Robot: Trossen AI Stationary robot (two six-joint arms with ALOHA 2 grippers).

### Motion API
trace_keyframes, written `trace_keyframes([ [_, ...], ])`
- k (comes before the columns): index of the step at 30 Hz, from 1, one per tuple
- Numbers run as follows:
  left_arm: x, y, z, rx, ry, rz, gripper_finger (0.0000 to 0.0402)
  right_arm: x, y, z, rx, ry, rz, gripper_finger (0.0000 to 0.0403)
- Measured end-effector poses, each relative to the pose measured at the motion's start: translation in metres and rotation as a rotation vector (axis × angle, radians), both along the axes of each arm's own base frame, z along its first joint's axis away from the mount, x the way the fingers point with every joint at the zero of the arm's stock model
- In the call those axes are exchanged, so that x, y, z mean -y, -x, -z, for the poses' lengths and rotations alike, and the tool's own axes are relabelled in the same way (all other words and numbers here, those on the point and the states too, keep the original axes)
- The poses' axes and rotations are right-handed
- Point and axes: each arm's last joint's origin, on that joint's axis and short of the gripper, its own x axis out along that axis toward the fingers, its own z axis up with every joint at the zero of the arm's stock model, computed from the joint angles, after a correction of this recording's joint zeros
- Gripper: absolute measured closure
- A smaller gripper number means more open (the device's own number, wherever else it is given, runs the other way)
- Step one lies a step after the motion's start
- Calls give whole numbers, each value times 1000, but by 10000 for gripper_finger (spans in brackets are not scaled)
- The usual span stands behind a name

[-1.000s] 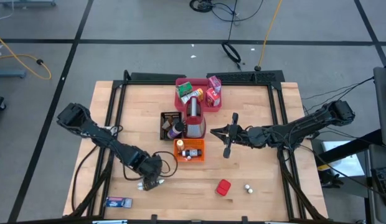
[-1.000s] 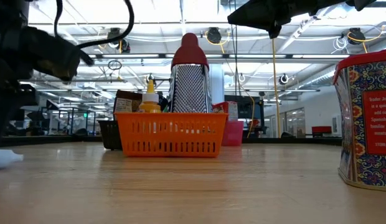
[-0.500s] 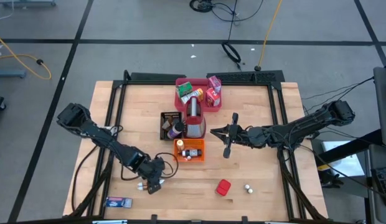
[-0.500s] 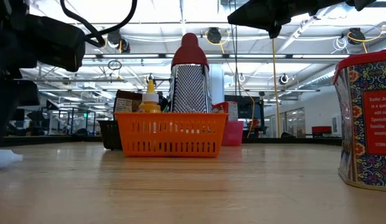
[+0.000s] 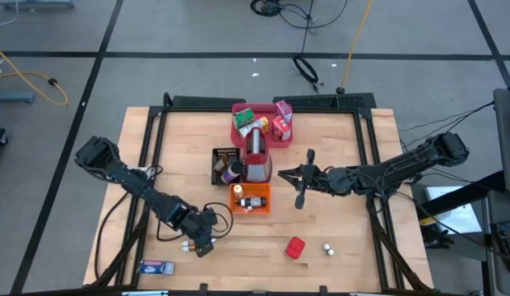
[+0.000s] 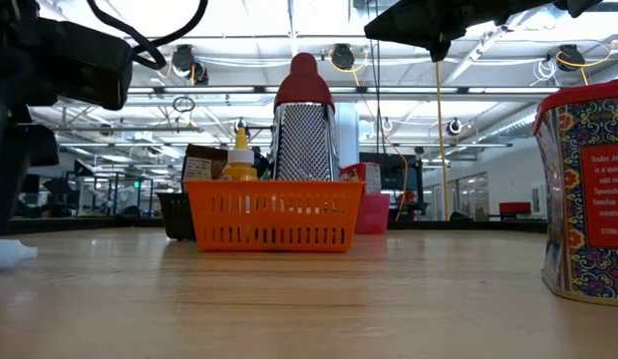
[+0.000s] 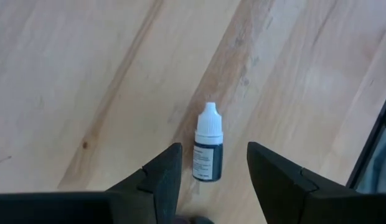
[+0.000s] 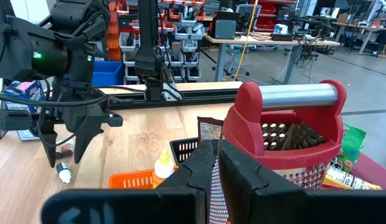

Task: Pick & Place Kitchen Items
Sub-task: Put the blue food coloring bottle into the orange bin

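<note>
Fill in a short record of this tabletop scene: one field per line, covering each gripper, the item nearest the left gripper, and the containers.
Left gripper: open, fingers either side of the small dropper bottle, not gripping it
Dropper bottle: lying flat on the wooden table, white cap, dark body
Right gripper: shut, empty, beside the red-and-silver grater
Orange basket: in front of the grater
Pink tray: holds cartons, far side
Red box: loose near front edge

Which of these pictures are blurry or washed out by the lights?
Low view: ceiling lights blow out white, and the near tin looks soft. Left wrist view: small bottle sharp, evenly lit, the near fingers blurred. High view: even light, faint shadows.
</note>
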Motion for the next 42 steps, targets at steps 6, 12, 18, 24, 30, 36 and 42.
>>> trace_keyframes([
  [6, 4, 3, 0, 13, -25, -14, 218, 0, 0, 0, -1, 0, 0, 385],
  [12, 5, 3, 3, 19, -54, -32, 218, 0, 0, 0, -2, 1, 0, 385],
  [18, 9, -2, 22, -46, -45, -31, 218, 0, 0, 1, -6, 2, 0, 385],
  [24, 11, -5, 24, -109, -129, -17, 218, 0, 0, 1, -12, 3, 0, 385],
  [30, 9, -3, 23, -127, -186, -19, 276, 0, 0, 2, -20, 6, 0, 385],
  [36, 9, -4, 23, -110, -193, -7, 365, 0, 0, 2, -21, 6, 0, 385],
  [42, 10, -10, 20, -74, -186, 8, 358, 0, 0, 2, -21, 6, 0, 385],
])
